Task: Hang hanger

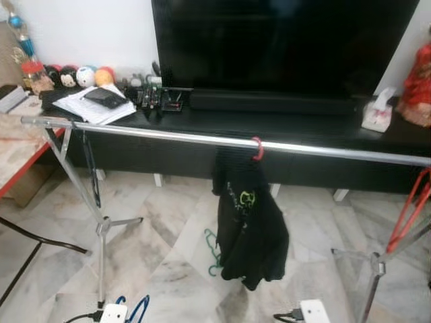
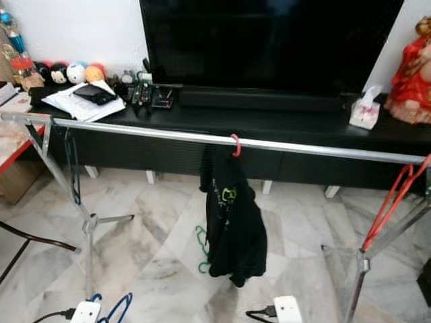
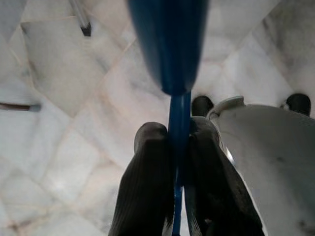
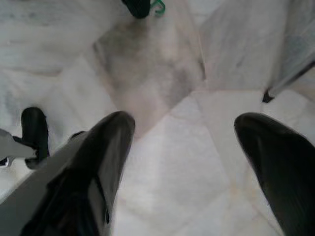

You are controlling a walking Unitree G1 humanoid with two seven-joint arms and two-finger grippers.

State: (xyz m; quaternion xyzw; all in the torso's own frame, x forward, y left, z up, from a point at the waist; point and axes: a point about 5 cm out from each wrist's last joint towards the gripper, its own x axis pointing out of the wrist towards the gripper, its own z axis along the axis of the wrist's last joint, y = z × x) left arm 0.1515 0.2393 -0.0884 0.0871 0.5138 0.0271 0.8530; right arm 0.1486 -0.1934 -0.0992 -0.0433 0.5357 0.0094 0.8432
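Observation:
A silver clothes rail (image 1: 168, 135) crosses the room in front of me. A black garment (image 1: 247, 225) hangs from it on a red hanger hook (image 1: 258, 148). A red hanger (image 1: 408, 207) hangs at the rail's right end. A green hanger (image 1: 213, 250) lies on the floor behind the garment. My left gripper (image 3: 179, 147) is shut on a blue hanger (image 3: 173, 54), whose blue loop (image 1: 137, 310) peeks in at the bottom edge, low by my left arm. My right gripper (image 4: 184, 142) hangs open over the marble floor, holding nothing.
A black TV bench (image 1: 283, 128) with a large TV (image 1: 283, 47), papers (image 1: 94, 104), small toys and a tissue box (image 1: 377, 111) stands behind the rail. The rail's tripod legs (image 1: 102, 229) stand left and right. A red-edged table (image 1: 20, 155) is at left.

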